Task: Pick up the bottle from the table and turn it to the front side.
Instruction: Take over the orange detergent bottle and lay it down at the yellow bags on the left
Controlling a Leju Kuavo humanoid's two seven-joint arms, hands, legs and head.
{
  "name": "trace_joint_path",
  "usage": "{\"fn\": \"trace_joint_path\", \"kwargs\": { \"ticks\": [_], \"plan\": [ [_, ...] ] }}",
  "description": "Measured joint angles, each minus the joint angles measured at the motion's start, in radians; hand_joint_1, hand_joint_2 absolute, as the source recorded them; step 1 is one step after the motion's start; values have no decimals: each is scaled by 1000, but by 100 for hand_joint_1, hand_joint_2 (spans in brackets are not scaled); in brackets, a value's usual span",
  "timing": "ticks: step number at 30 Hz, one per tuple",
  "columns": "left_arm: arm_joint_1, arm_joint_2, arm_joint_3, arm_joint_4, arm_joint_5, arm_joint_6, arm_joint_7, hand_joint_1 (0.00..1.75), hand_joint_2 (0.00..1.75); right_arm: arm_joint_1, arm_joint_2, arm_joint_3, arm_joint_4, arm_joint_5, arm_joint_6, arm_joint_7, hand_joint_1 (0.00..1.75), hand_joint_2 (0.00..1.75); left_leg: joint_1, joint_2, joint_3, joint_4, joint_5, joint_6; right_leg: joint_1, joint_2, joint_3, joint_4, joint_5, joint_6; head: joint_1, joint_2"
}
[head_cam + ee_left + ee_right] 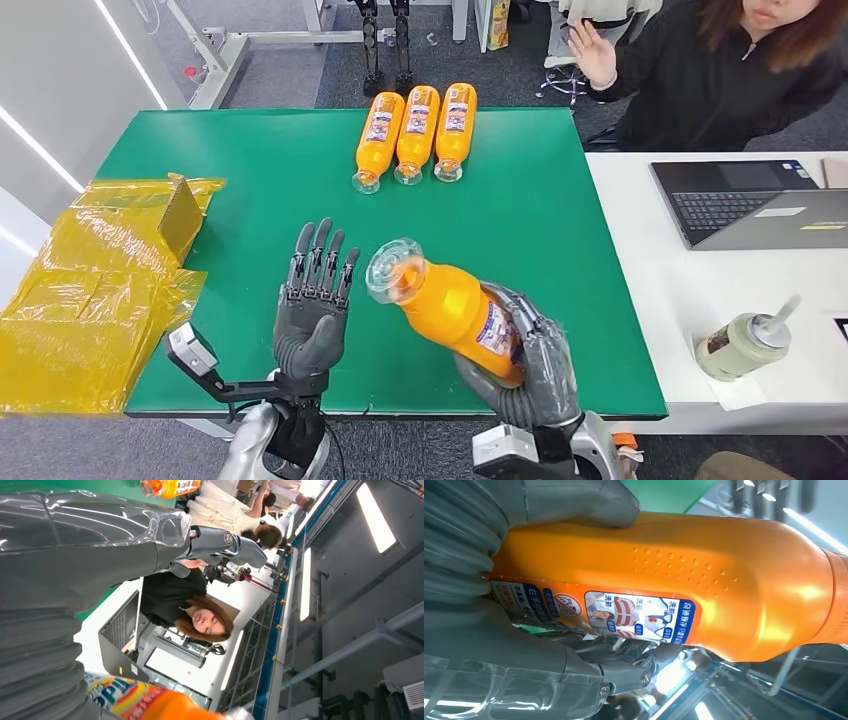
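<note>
Bottle [452, 308] sits gripped in the right hand [530, 370], lifted and tilted for turning, while the empty left hand [313, 300] waits spread beside it.

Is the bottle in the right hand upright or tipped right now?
Tipped. The bottle is off the table, its clear cap slanting toward the open left hand; the right hand grips its base.
</note>
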Motion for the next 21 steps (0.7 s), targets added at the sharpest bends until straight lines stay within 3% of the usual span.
{"fn": "trace_joint_path", "kwargs": {
  "ticks": [10, 21],
  "plan": [
    [34, 4, 1, -50, -28, -33, 18, 0, 175, -10, -38, -28, 120, -33, -17, -30, 175, 175, 0, 0, 0, 0, 0, 0, 0, 0, 0, 0, 0, 0, 0, 0],
    [58, 11, -46, -111, -133, 33, -14, 0, 175, -51, -14, 101, 195, -29, -31, -50, 175, 175, 0, 0, 0, -1, 0, 0, 0, 0, 0, 0, 0, 0, 0, 0]
  ]
}}
